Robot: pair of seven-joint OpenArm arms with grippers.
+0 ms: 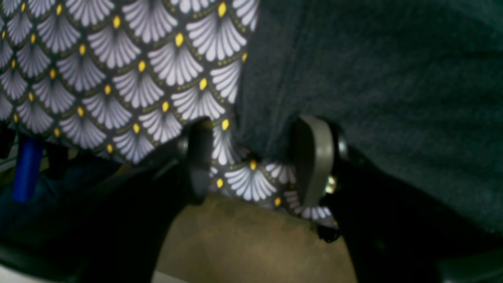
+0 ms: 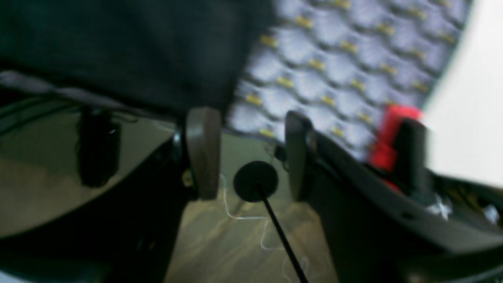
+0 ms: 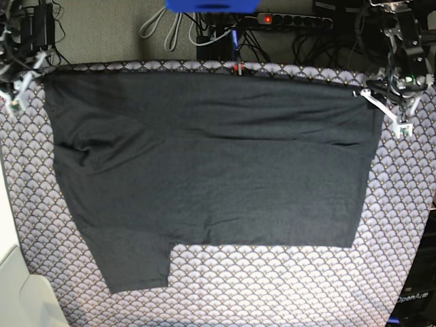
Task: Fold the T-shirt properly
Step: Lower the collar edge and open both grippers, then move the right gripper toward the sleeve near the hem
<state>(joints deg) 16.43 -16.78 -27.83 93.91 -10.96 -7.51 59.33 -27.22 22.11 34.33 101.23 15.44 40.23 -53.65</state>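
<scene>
T-shirt spread flat on patterned table, one sleeve low. Left pincer open at its far corner. Right pincer open, empty, at opposite corner.

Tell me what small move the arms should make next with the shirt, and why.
Probably lift both hands up and clear of the far edge. The left hand and right hand both stand open with no cloth between the fingers, and the shirt lies flat on the patterned cloth, one sleeve sticking out near.

Even, shadowless light fills the sharp base view, while both wrist views are dim, the right one motion-blurred throughout.
</scene>
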